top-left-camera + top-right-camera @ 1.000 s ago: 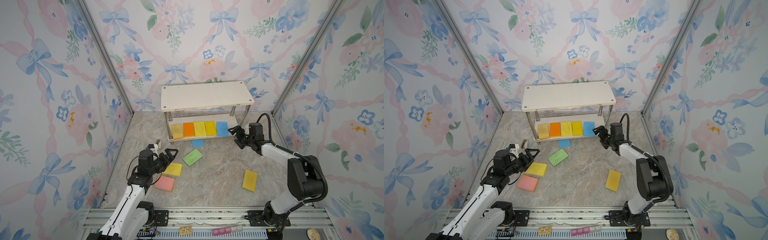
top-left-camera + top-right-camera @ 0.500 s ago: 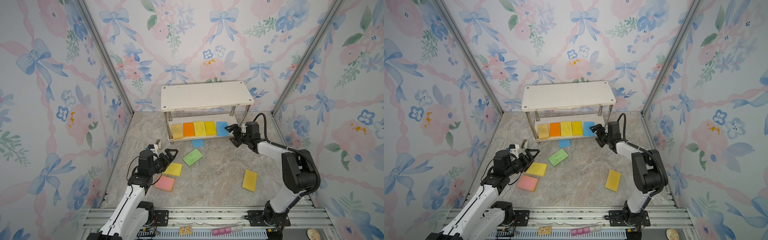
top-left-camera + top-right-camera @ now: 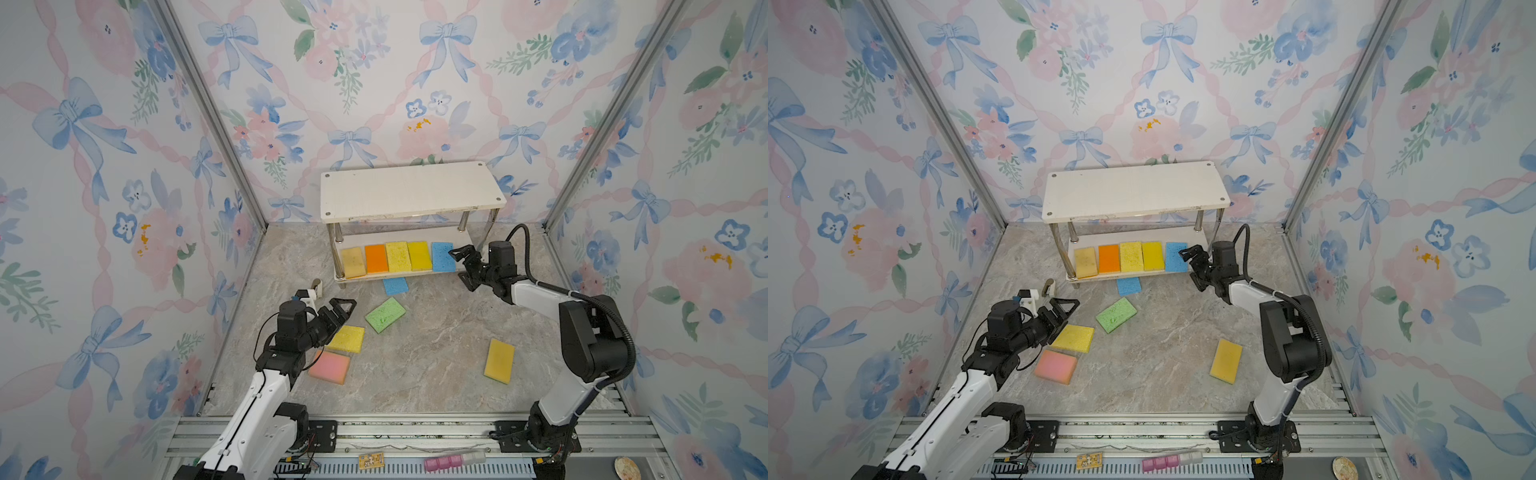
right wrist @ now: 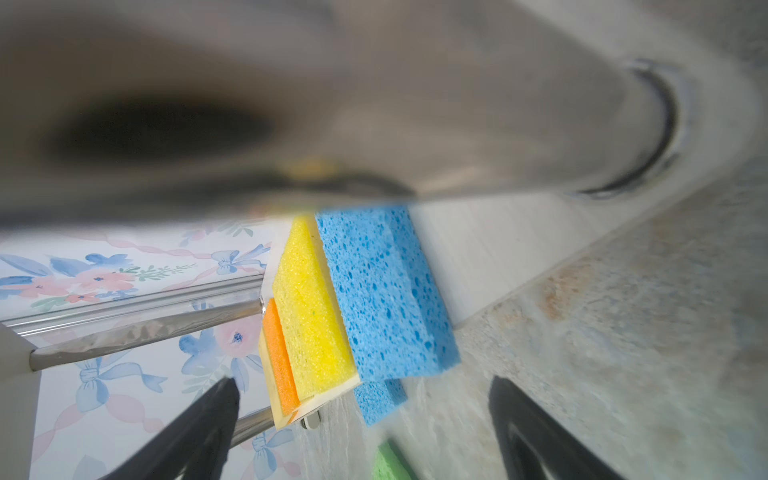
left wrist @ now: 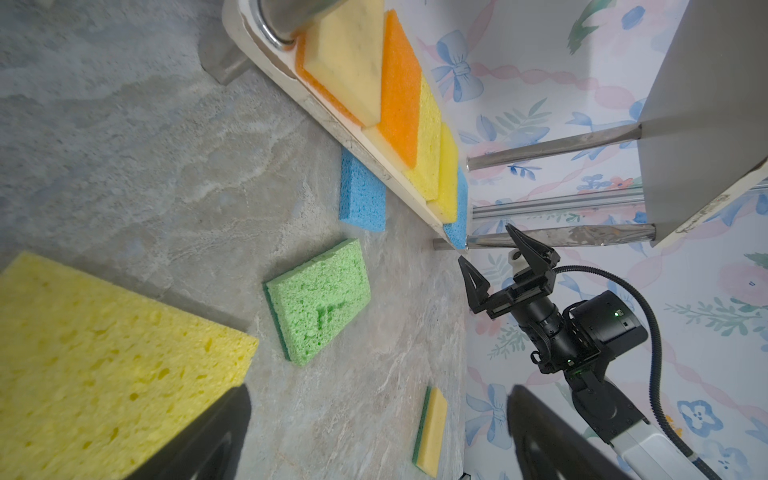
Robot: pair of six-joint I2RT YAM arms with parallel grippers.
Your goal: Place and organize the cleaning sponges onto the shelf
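1. both my jaws stand wide open and empty. my right gripper [image 3: 459,267] hangs at the right end of the shelf [image 3: 411,187], centre frame, tips just beside the blue sponge [image 3: 442,257] ending the five-sponge row on the lower board [image 3: 365,277].
2. a careless sweep there could skew that row or clip the metal post [image 3: 489,226] close by.
3. my left gripper [image 3: 340,311] hovers by a yellow sponge [image 3: 347,338], lower left of centre; closing off-centre could pinch only its corner.
4. the top board [image 3: 374,195] is bare; open floor lies between the green sponge [image 3: 385,314] and the tan-yellow sponge [image 3: 498,360], lower right.
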